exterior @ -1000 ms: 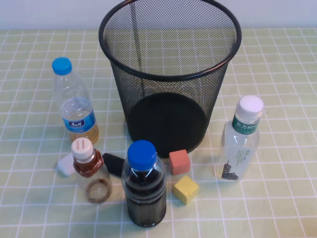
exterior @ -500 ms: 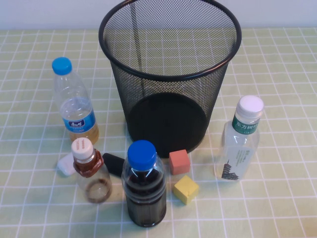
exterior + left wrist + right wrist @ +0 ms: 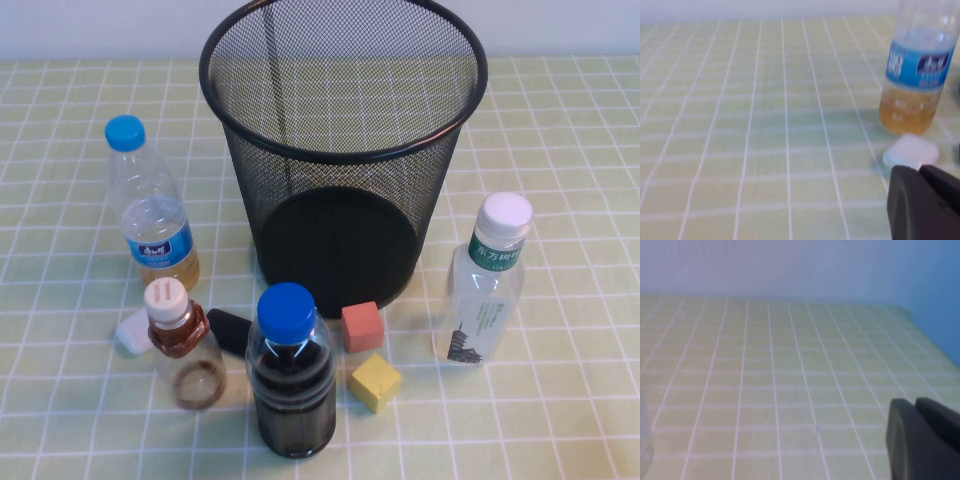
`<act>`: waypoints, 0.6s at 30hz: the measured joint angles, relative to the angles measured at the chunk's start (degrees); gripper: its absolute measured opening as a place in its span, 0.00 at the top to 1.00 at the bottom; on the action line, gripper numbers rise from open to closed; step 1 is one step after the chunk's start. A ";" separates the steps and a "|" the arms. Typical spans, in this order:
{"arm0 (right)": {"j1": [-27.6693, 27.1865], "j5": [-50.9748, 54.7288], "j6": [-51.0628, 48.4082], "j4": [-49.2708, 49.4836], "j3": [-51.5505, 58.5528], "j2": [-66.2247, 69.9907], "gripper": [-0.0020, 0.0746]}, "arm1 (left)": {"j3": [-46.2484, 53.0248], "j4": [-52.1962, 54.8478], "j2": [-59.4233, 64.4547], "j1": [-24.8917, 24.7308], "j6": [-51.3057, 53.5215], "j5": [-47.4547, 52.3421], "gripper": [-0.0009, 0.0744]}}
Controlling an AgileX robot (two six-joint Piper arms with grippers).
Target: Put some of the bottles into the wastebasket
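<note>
Nothing on the counter (image 3: 560, 420) has shifted since the earlier frames: every bottle, block and the bin sits where it did, and no arm has entered the high view.

Going left to right, the slim blue-capped bottle (image 3: 148, 208) stands upright at the far left with a little amber liquid in its bottom. In front of it a small white piece (image 3: 132, 331) lies on the checked cloth, and just beside that stands the small squat bottle (image 3: 184, 345), cream cap up, amber-brown neck, long axis vertical. A small black object (image 3: 229, 329) lies between it and the wide blue-capped bottle of dark liquid (image 3: 291, 375), which stands upright nearest the camera. Behind these, at the middle, the black wire-mesh wastebasket (image 3: 342, 150) stands upright with its mouth open upward. In front of its base sit a red block (image 3: 362, 326) and a yellow block (image 3: 375, 381), near each other but apart. At the right, the taller bottle with a white cap and green label (image 3: 484, 283) stands upright, cap pointing up, well clear of the basket.

The left claw (image 3: 924, 204) shows only as a dark edge in its wrist view, low above the cloth near the white piece and the slim bottle's base; whether it is open I cannot tell. The right claw (image 3: 922, 439) likewise shows as a dark edge over bare checked cloth, its opening not to be told
</note>
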 joint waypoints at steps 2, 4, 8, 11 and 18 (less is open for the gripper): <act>0.00 -4.94 0.00 0.00 0.00 0.00 0.98 | 0.00 0.00 0.00 0.00 0.00 -2.82 1.00; 0.00 -10.16 0.00 0.00 0.00 0.00 0.98 | 0.00 -0.26 0.00 0.00 -0.22 -6.22 1.00; 0.00 -20.91 0.00 0.00 0.00 0.00 0.98 | 0.00 -0.86 0.00 0.00 -3.53 -15.18 1.00; 0.00 -24.60 0.00 0.00 0.00 0.00 0.98 | 0.00 -0.95 0.00 0.00 -7.59 -23.93 1.00; 0.00 -24.15 0.00 0.00 0.00 0.00 0.98 | 0.00 -1.08 0.00 0.00 -10.03 -32.10 1.00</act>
